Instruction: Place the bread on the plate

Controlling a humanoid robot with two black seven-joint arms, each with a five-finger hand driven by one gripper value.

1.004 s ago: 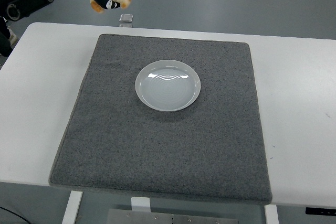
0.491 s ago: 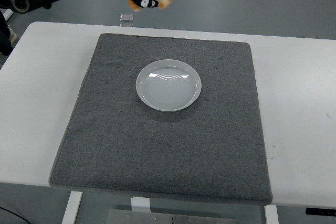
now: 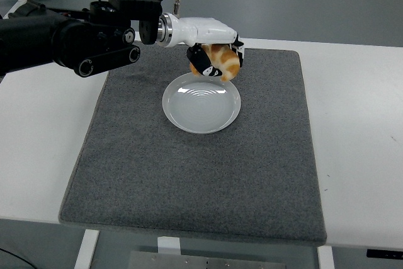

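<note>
The bread (image 3: 221,63) sits in my left hand (image 3: 213,51), my fingers (image 3: 200,61) curled tight around it, raised over the far rim of the plate (image 3: 201,103) and not touching it. The plate rests on the grey mat (image 3: 189,174), which covers the white table (image 3: 359,130) around it.

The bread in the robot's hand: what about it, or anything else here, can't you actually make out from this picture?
- Bread, head view: the left hand wraps over it, hiding its top and full shape.
- Gap between the bread and the plate: one high view cannot show how far above the plate it hangs.
- Left arm: cut off at the picture's left edge.
- Right arm: outside the picture entirely.
- Table: its right side runs off the edge.
</note>
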